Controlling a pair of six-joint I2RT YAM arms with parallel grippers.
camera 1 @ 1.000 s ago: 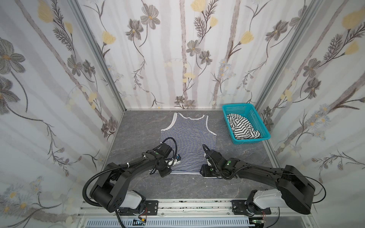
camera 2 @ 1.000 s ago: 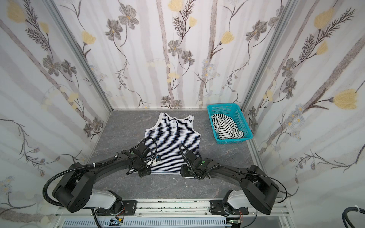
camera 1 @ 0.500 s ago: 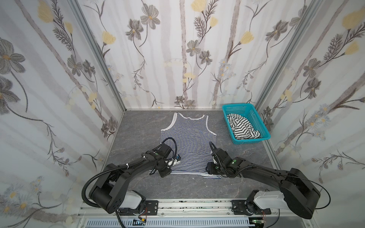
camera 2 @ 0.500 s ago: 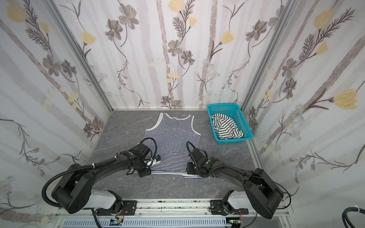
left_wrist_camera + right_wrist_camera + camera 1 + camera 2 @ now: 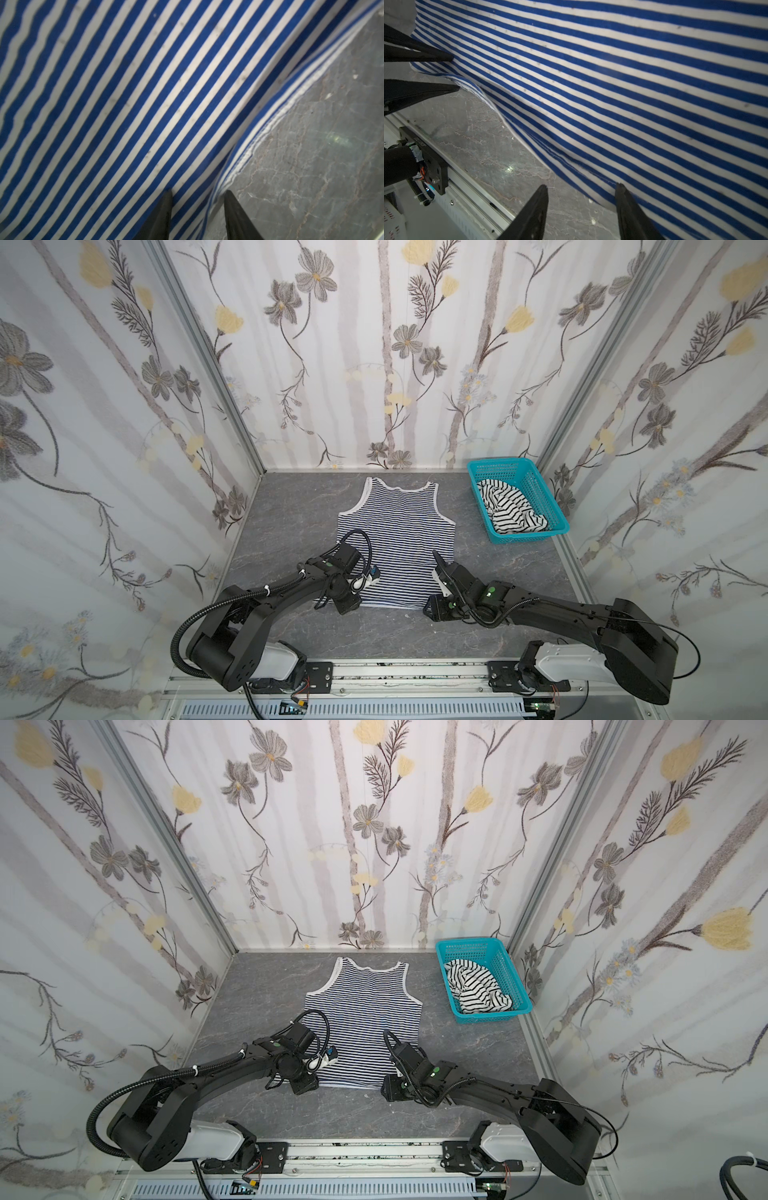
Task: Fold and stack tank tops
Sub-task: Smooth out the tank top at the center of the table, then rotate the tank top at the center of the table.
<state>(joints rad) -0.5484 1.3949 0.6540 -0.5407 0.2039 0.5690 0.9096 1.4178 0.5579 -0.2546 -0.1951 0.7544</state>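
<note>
Right claw [image 5: 581, 185] shifted, navy tank top [image 5: 633, 93] cropped

On your desk [image 5: 374, 639], one tank top [image 5: 397, 526] lies at centre; the basket [image 5: 524, 536], behind-right, holds the other tank top [image 5: 509, 512]. Your left hand [image 5: 198, 192] and right hand [image 5: 581, 186] sit at the centre top's near corners.

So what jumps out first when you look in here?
A blue-and-white striped tank top lies spread flat in the middle of the grey table, boxed in by flowery walls. From the near edge, the black left gripper and right gripper sit at its bottom hem, both open. In the far right corner a teal basket holds a second, crumpled striped top.
</note>
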